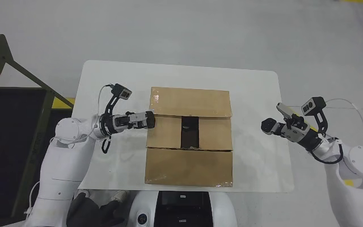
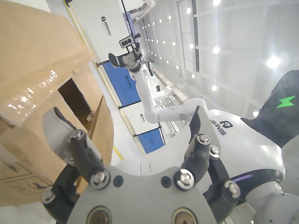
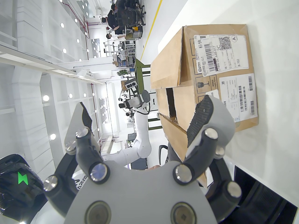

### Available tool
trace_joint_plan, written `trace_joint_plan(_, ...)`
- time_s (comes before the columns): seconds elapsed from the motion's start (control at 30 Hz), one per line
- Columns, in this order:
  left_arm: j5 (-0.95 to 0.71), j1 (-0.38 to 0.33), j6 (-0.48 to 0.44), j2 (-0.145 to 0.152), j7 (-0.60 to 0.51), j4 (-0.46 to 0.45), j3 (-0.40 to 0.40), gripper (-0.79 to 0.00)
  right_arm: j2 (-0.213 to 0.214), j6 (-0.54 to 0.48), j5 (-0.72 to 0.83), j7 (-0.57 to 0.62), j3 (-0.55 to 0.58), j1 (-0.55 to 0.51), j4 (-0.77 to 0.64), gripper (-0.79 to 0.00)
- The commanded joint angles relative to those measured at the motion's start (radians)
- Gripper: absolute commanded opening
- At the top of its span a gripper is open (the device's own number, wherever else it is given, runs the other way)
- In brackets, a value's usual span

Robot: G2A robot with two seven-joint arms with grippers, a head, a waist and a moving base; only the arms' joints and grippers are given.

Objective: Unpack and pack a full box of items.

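A brown cardboard box (image 1: pixel 190 164) stands in the middle of the white table (image 1: pixel 255 91). Its two side flaps are folded in, leaving a dark gap (image 1: pixel 190 131) at the centre. My left gripper (image 1: pixel 148 120) is at the box's left edge, level with the top. In the left wrist view the left gripper (image 2: pixel 128 127) is open, one finger (image 2: pixel 59 129) close against the box (image 2: pixel 35 71). My right gripper (image 1: pixel 266 126) hangs open to the right of the box, clear of it. The right wrist view shows that right gripper (image 3: pixel 144 117) facing the box's labelled side (image 3: pixel 224 71).
Bare table lies to the right of the box and along the far edge. A dark panel (image 1: pixel 22 142) and a green frame (image 1: pixel 22 74) stand off the table's left side. Shipping labels (image 3: pixel 222 52) cover one side of the box.
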Motion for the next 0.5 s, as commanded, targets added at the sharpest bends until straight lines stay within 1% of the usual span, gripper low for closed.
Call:
trace_joint_plan(0.0, -0.003, 0.005, 0.014, 0.001, -0.009, -0.004, 0.012, 0.0, 0.0, 0.0, 0.0, 0.0, 0.0, 0.0, 0.0, 0.0)
trace_joint_plan(0.13, -0.012, 0.015, 0.038, 0.003, -0.029, -0.014, 0.022, 0.0, 0.0, 0.0, 0.0, 0.0, 0.0, 0.0, 0.0, 0.0)
trace_joint_plan(0.33, 0.009, 0.022, 0.104, 0.011, -0.051, -0.021, 0.027, 0.0, 0.0, 0.0, 0.0, 0.0, 0.0, 0.0, 0.0, 0.0)
trace_joint_plan(0.47, 0.024, 0.019, 0.116, 0.014, -0.043, -0.006, 0.031, 0.0, 0.0, 0.0, 0.0, 0.0, 0.0, 0.0, 0.0, 0.0)
